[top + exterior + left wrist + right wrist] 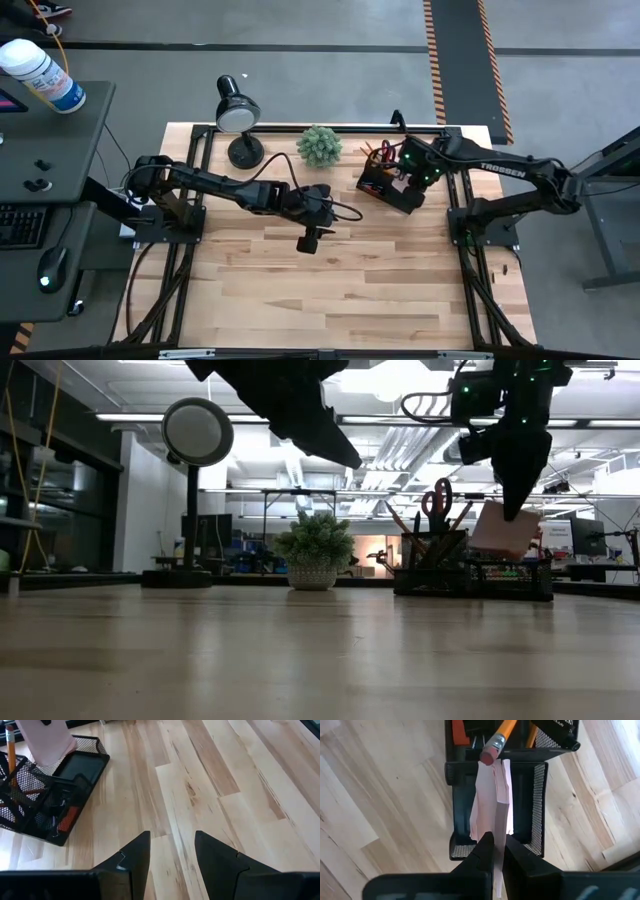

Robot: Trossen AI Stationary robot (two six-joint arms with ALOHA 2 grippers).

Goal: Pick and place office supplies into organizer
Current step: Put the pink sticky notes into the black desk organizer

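Pale wooden bench (330,290): the black mesh organizer (385,185) sits at its far right. Placement step, you're nearly done. Right claw (495,851), pinched on the pink sticky-note pad (492,802), hangs over the front tray; next you lower and release. Left claw (172,852) waits mid-bench, parted, empty.
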